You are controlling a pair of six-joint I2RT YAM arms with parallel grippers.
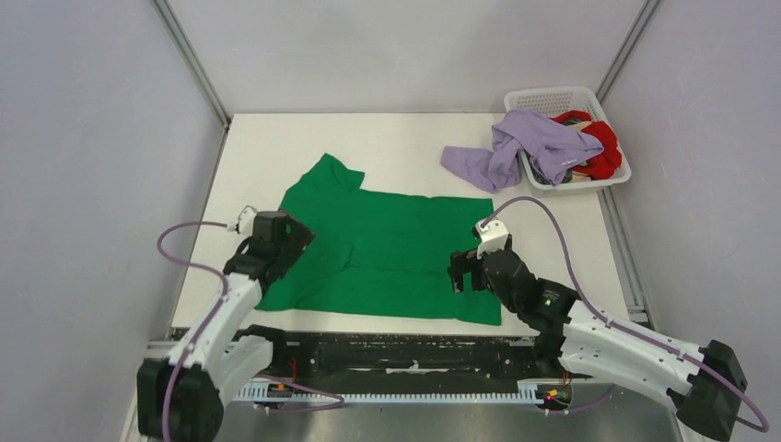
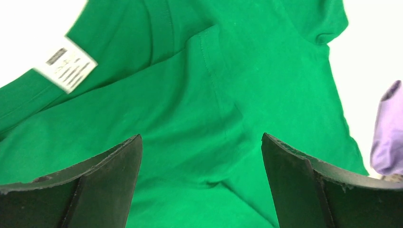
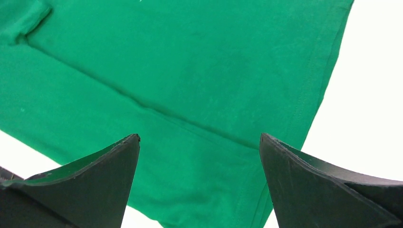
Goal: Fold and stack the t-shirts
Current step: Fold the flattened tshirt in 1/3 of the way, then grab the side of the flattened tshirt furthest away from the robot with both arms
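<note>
The bright green t-shirt (image 1: 387, 249) lies spread on the white table, partly folded lengthwise. My left gripper (image 1: 297, 241) hovers over its left part, open and empty; the left wrist view shows green cloth (image 2: 199, 109) between the spread fingers and a white label (image 2: 66, 64) at the upper left. My right gripper (image 1: 458, 273) is open and empty over the shirt's right near corner; the right wrist view shows the hem and fold (image 3: 199, 95). The pale lavender t-shirt (image 1: 516, 152) hangs half out of the basket onto the table. The red t-shirt (image 1: 603, 147) lies crumpled in the basket.
The white lattice basket (image 1: 553, 99) stands at the back right corner. Grey walls enclose the table on three sides. The table's near edge (image 1: 368, 322) runs just below the green shirt. Purple cables loop off both arms.
</note>
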